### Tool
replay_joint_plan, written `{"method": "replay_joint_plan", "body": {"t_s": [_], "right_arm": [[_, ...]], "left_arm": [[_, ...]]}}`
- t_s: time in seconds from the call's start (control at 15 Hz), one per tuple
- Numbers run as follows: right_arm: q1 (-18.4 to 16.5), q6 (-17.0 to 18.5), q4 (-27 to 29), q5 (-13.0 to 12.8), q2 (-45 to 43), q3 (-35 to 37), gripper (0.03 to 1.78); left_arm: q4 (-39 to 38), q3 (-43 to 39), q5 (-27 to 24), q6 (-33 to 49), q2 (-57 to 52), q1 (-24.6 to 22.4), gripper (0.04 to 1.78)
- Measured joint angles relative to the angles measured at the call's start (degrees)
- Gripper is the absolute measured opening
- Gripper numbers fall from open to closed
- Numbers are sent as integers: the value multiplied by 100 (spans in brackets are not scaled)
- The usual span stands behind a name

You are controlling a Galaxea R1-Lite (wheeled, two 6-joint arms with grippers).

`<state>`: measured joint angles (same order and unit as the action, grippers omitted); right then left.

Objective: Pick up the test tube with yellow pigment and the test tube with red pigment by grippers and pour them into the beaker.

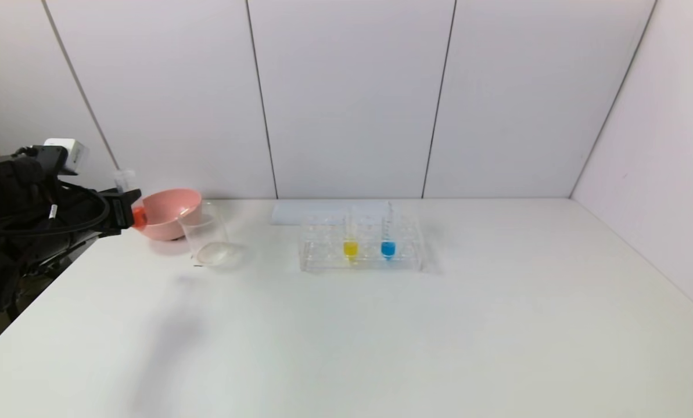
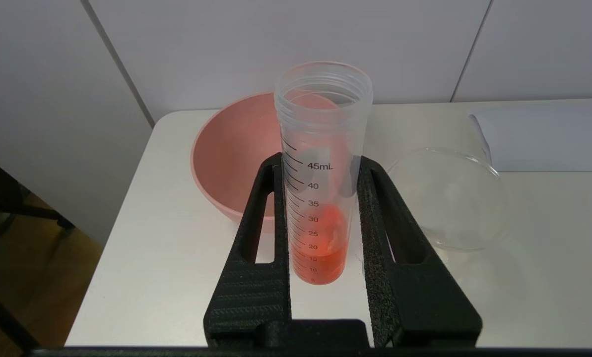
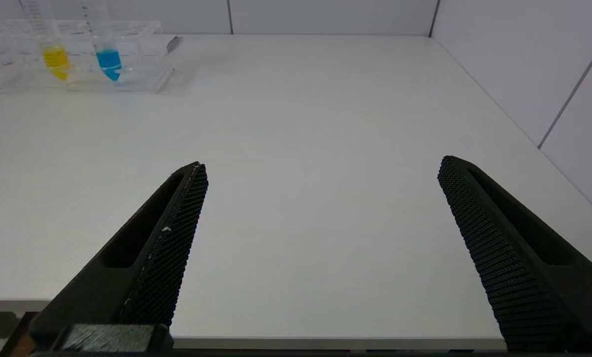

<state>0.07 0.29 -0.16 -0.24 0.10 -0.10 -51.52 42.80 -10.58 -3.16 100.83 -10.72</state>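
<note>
Your left gripper (image 2: 320,168) clamped the clear graduated red-liquid tube (image 2: 318,198) upright between its fingers; only the right wrist view showed your right gripper (image 3: 320,173) spread open.

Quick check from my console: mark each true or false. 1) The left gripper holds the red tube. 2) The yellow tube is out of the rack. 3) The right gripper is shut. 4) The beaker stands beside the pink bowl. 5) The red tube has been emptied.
1) True. The left gripper is clamped on the red tube, which stands upright between its fingers.
2) False. The yellow tube sits in the rack, next to the blue tube.
3) False. The right gripper is wide open above bare table.
4) True. The beaker stands just beside the pink bowl.
5) False. Red liquid fills the tube's lower part.
</note>
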Motion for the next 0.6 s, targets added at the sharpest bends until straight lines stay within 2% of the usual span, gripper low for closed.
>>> {"method": "replay_joint_plan", "body": {"t_s": [0.33, 0.6], "right_arm": [[2, 0, 0, 0, 0, 0, 170], [-2, -2, 0, 0, 0, 0, 170]], "left_arm": [[1, 41, -72, -201, 102, 0, 43], [52, 122, -377, -389, 176, 2, 43]]}}
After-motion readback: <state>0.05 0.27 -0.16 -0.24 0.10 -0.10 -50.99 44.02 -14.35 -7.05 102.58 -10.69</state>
